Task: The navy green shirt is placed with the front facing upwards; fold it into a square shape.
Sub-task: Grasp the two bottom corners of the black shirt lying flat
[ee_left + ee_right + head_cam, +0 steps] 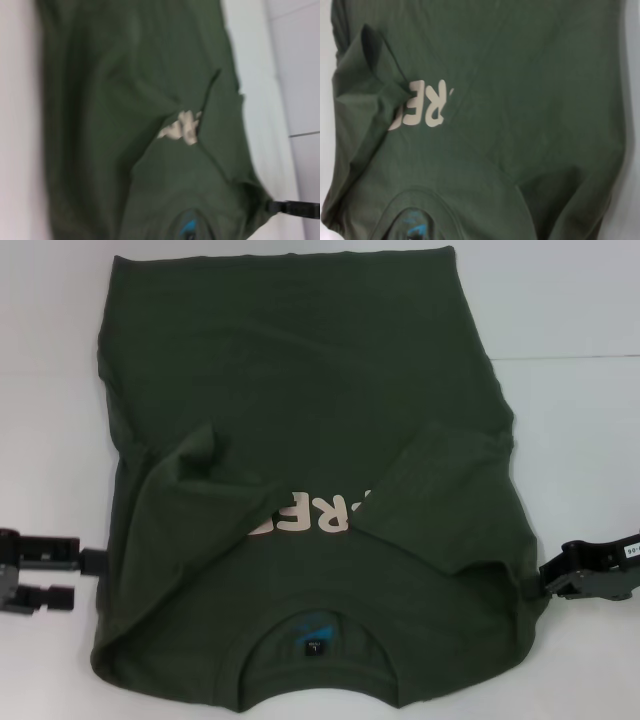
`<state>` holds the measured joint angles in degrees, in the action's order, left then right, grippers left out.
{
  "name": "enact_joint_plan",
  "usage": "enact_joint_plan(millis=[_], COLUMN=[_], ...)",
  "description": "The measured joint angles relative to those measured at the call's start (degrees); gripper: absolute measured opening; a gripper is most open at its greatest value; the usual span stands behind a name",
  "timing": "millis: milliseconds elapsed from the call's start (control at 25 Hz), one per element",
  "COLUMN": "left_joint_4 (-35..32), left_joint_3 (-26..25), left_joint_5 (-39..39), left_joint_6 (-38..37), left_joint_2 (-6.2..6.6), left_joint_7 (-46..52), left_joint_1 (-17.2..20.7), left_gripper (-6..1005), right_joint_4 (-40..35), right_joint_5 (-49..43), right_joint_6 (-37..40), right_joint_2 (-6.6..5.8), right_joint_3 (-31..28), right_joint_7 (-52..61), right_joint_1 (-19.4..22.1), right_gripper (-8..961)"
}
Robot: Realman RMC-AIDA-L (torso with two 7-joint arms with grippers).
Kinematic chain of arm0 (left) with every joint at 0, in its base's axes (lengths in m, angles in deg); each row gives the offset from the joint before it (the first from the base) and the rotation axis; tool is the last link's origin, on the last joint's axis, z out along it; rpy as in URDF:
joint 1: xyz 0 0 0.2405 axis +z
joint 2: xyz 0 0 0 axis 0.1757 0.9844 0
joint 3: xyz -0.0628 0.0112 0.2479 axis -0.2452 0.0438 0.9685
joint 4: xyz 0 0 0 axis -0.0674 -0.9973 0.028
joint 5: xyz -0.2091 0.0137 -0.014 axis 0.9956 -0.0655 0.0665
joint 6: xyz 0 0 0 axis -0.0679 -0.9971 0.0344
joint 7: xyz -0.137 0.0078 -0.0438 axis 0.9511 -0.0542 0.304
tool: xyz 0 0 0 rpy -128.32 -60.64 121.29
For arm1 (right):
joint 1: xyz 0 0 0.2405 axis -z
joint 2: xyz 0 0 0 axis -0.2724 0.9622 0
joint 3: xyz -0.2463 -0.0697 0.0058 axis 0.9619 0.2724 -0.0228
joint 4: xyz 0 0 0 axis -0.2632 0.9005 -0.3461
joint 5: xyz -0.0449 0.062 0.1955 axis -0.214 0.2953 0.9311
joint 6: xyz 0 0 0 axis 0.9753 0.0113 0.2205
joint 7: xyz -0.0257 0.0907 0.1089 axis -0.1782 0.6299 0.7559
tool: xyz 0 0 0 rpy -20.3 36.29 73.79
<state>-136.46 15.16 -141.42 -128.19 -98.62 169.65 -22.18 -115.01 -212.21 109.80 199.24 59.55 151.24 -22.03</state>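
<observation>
Both sleeves are seen already folded inward over the chest of the navy green shirt [310, 480], which lies flat on the white worktop [570, 440], collar nearest the robot. Left gripper [90, 575] is moving just beside the shirt's left edge, fingers spread, nothing held. Right gripper [556, 578] sits at the right edge; it is pinching the cloth. Next fold is best made by pinching both side edges level and carrying them evenly. Pale print [310, 518] partly covered; neck label [312, 636] visible.
</observation>
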Motion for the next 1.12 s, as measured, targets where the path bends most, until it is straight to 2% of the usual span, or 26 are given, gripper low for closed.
enact_joint_plan(millis=[160,320,680,1120], left_joint_4=[-0.56,1.16,10.36,13.96], left_joint_3=[0.54,2.72,7.95,8.43], left_joint_5=[-3.33,-6.72,-11.77,-14.14], left_joint_6=[-0.41,2.26,12.02,17.42], left_joint_2=[-0.13,-0.15,-0.02,0.09], left_joint_7=[3.8,5.48,6.04,7.38], left_joint_1=[-0.05,-0.94,-3.03,-4.27], left_gripper=[828,818,797,770], right_joint_4=[-0.32,-0.58,-0.72,-0.75], right_joint_5=[0.82,1.12,1.84,2.51], right_joint_6=[0.02,0.05,0.04,0.05], right_joint_2=[0.02,0.02,0.02,-0.02], right_joint_3=[-0.02,-0.01,-0.08,-0.1], right_joint_7=[-0.5,-1.11,-2.17,-2.87], right_joint_1=[0.02,0.01,-0.2,-0.15], right_gripper=[58,57,55,54])
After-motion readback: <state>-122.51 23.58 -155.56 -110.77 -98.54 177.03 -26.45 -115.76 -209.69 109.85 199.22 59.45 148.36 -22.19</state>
